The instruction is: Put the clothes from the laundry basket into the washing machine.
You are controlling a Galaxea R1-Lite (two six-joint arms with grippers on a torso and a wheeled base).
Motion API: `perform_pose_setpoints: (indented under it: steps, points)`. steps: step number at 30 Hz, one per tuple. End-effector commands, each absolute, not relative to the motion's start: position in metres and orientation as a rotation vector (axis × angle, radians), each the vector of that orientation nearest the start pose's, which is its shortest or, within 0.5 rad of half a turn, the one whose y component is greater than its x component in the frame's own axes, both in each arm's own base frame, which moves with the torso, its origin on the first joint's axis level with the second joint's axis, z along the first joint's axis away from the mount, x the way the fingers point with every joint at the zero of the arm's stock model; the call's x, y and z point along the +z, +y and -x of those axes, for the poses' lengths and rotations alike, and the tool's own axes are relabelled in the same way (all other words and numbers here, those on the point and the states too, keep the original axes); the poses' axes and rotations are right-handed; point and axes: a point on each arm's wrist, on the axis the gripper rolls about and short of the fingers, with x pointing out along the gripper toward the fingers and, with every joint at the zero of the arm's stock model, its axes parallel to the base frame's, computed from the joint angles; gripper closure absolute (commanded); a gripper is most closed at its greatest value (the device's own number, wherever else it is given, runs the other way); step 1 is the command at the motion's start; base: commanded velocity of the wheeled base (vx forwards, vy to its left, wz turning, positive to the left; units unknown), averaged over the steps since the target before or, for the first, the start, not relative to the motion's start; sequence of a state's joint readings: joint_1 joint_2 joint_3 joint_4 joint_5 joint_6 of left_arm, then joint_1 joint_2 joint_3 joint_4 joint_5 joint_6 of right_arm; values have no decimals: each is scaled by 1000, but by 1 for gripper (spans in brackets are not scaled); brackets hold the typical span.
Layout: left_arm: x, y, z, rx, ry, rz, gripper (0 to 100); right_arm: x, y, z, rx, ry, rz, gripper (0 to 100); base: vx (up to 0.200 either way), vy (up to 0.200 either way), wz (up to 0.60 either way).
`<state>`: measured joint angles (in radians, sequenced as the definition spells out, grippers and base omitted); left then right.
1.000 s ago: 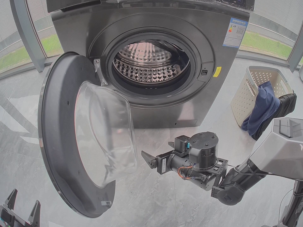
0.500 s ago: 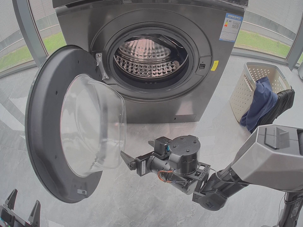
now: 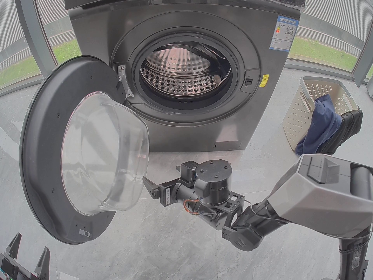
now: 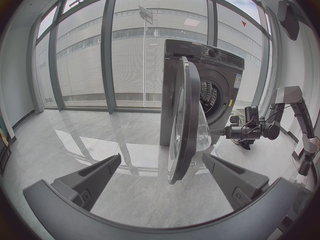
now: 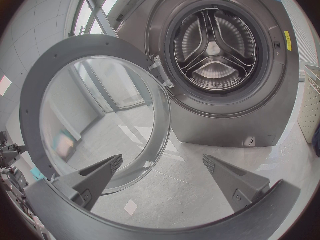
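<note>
The right gripper [image 5: 160,164], spread and empty, hangs low before the washing machine [image 3: 217,109], just beside the glass of its open door [image 3: 42,148]. My judgement: nudge the door wider with a slow push near its free edge. The clothes [image 3: 320,125] drape over the laundry basket [image 3: 297,115], right of the washing machine. The left gripper [image 4: 160,160] is spread too. Whether the right gripper touches the glass is unclear, and the basket's inside is hidden.

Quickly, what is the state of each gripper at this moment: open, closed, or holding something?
Left gripper: open, holding nothing.
Right gripper: open, holding nothing.
</note>
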<state>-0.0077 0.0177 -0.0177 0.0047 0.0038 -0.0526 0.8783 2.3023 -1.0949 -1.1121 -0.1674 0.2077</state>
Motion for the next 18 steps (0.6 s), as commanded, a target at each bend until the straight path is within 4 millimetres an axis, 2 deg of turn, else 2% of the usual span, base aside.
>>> perform_pose_setpoints:
  steps: [1,2,8,10,14,15,18]
  points:
    - [75,0,23,-3,3,52,0,57,357,-286,722,171,-141,0,0,0,0]
    - [75,0,23,-3,3,52,0,56,360,-286,727,172,-140,0,0,0,0]
    - [75,0,23,-3,3,52,0,57,414,-288,797,88,-196,0,0,0,0]
    - [75,0,23,-3,3,52,0,59,419,-293,794,59,-217,0,0,0,0]
    - [75,0,23,-3,3,52,0,67,410,-298,772,48,-226,0,0,0,0]
    - [75,0,23,-3,3,52,0,84,398,-298,758,39,-231,0,0,0,0]
    - [75,0,23,-3,3,52,0,113,362,-297,714,42,-228,0,0,0,0]
